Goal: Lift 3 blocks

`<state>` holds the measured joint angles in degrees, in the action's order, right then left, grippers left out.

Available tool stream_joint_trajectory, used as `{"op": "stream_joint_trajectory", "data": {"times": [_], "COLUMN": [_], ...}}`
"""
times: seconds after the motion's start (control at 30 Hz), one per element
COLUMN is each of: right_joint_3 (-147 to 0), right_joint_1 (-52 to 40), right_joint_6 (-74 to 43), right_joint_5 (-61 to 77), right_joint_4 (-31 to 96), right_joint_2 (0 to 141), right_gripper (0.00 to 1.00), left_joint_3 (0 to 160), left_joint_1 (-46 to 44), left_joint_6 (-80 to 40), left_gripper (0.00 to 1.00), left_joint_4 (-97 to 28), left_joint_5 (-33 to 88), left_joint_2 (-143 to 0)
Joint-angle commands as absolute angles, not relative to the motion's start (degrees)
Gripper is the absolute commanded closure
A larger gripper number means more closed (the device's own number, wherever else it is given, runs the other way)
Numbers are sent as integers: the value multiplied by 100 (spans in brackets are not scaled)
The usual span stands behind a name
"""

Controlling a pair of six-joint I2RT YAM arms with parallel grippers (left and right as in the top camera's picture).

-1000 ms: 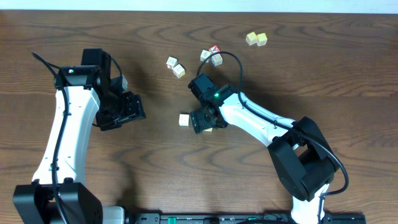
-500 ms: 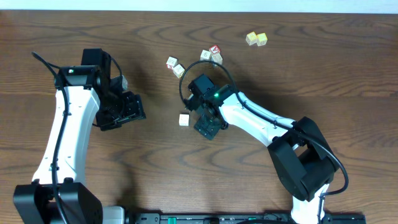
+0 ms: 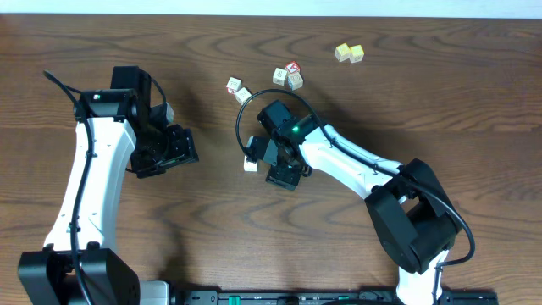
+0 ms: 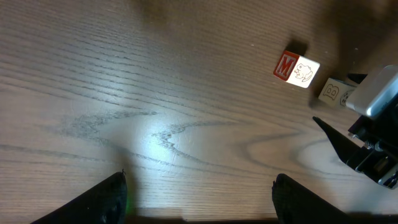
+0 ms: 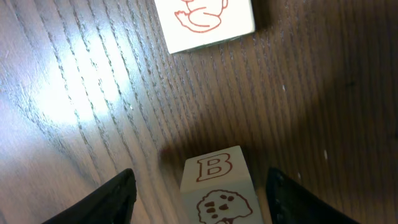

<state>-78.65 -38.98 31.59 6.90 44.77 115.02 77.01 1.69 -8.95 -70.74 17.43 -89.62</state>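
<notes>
A whitish block (image 5: 219,188) with a red B and a tree print stands between the fingers of my right gripper (image 5: 202,196). The jaws are open, with a gap on each side of it. A second whitish block (image 5: 205,22) with a red drawing lies just beyond it. The left wrist view shows both, the one with the red M face (image 4: 297,68) and the B block (image 4: 336,92) beside the right gripper. Overhead, one whitish block (image 3: 251,165) peeks out at the right gripper's (image 3: 273,159) left side. My left gripper (image 4: 199,199) is open over bare wood at the left (image 3: 174,151).
Two more whitish cubes (image 3: 238,90) lie behind the right gripper. A cluster with a red-topped cube (image 3: 290,75) sits further right. A pale yellow pair (image 3: 349,53) lies at the back right. A black cable (image 3: 246,114) loops off the right arm.
My right gripper has turned to straddle a block, and its jaws have narrowed. The cable loop swung left. The left arm has not moved.
</notes>
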Motion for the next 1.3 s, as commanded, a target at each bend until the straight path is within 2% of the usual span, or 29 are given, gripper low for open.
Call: {"op": "stream_joint_trajectory", "data": {"times": [0.0,0.23,0.93,1.03,1.13,1.27], "right_joint_3": [-7944,-7915,-7896,-7896,-7896,-7896], "right_joint_1": [-3793,-3651,-3555,-3555,-3555,-3555], "right_joint_6": [3354,3409,3651,3651,3649,3553], "right_joint_5": [805,851,1100,1100,1098,1079], "right_joint_4": [4504,4604,4563,4565,4565,4563], "right_joint_2": [11511,11513,11537,11542,11542,11542], "right_gripper": [37,37,48,53,62,62], "left_joint_3": [7784,7784,7784,7784,7784,7784], "left_joint_1": [158,158,158,158,158,158], "left_joint_6": [-838,-838,-838,-838,-838,-838], "left_gripper": [25,25,25,25,25,25], "left_joint_4": [-7109,-7109,-7109,-7109,-7109,-7109], "left_joint_5": [1684,1684,1684,1684,1684,1684], "left_joint_2": [-8982,-8982,-8982,-8982,-8982,-8982]}}
